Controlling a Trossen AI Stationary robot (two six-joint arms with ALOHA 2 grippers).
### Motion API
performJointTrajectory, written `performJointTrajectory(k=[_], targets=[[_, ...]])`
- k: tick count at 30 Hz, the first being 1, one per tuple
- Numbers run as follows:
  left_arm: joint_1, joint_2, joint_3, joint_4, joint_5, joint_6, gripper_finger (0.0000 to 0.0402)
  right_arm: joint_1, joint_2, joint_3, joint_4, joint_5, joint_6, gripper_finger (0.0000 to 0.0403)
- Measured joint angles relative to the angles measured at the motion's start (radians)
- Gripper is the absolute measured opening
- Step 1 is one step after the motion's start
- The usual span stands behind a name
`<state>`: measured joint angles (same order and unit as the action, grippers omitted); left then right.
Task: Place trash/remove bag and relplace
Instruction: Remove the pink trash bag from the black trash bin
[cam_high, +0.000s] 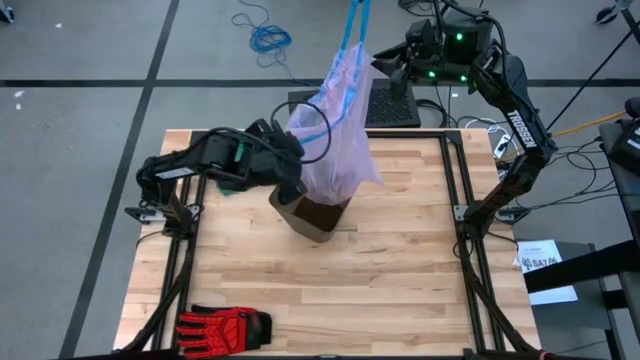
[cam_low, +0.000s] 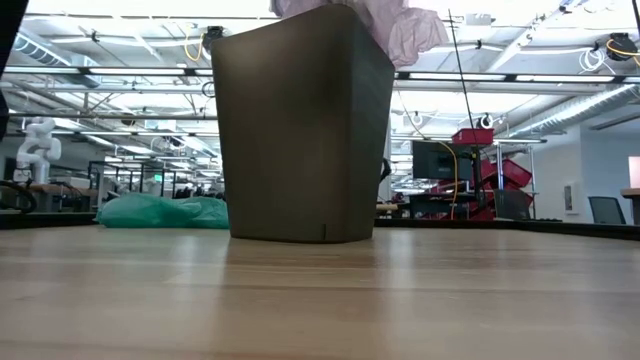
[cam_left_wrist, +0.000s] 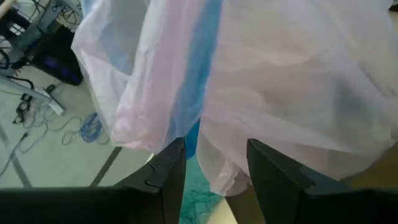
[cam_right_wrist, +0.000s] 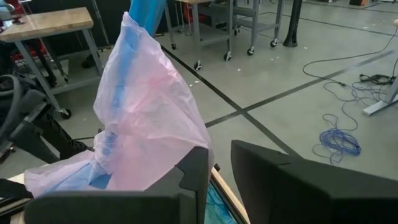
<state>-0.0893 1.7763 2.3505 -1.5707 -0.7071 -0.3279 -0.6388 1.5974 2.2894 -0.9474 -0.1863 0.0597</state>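
The pale pink-lavender bag (cam_high: 335, 130) stands drawn up out of the brown bin (cam_high: 318, 217), with its lower end still inside the rim (cam_low: 400, 30). Its blue drawstrings (cam_high: 355, 20) run up past the picture's top, and what holds them is out of view. My left gripper (cam_left_wrist: 216, 168) is open at the bin's left side, with the bag's folds (cam_left_wrist: 186, 93) just ahead of its fingers. My right gripper (cam_right_wrist: 219, 165) is open near the bag's gathered top (cam_right_wrist: 146, 106), over the far edge. My left gripper has the bag's film (cam_left_wrist: 217, 177) hanging at the gap between its open fingers; whether it touches, I cannot tell. My right gripper has the bag's side (cam_right_wrist: 186, 140) right behind one finger (cam_right_wrist: 196, 168); nothing sits between the fingers, and I cannot tell whether it touches.
A teal-green bag (cam_low: 160, 210) lies on the table left of the bin, under my left arm. A red and black glove (cam_high: 225, 325) lies near the near-left corner. A dark flat device (cam_high: 390, 100) sits at the far edge. Black frame rails (cam_high: 455, 190) run along both sides.
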Motion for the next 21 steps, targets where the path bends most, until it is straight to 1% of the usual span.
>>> performJointTrajectory(k=[7, 10, 13, 17, 18, 21], targets=[[0.025, 0.010, 0.000, 0.000, -0.066, -0.005, 0.0166, 0.000, 0.000, 0.000, 0.000, -0.003, 0.000, 0.0064], [0.041, 0.010, 0.000, 0.000, -0.084, -0.006, 0.0153, 0.000, 0.000, 0.000, 0.000, -0.003, 0.000, 0.0064], [0.057, 0.010, 0.000, 0.000, -0.085, -0.006, 0.0115, 0.000, 0.000, 0.000, 0.000, -0.003, 0.000, 0.0064], [0.062, 0.010, 0.000, 0.000, -0.075, 0.006, 0.0026, 0.000, 0.000, 0.000, 0.000, -0.003, 0.000, 0.0064], [0.062, 0.010, 0.000, 0.000, -0.062, 0.014, 0.0013, 0.000, 0.000, 0.000, 0.000, -0.003, 0.000, 0.0064], [0.061, 0.008, 0.001, -0.001, -0.051, 0.020, 0.0004, 0.000, 0.000, 0.000, 0.000, -0.003, -0.007, 0.0064]])
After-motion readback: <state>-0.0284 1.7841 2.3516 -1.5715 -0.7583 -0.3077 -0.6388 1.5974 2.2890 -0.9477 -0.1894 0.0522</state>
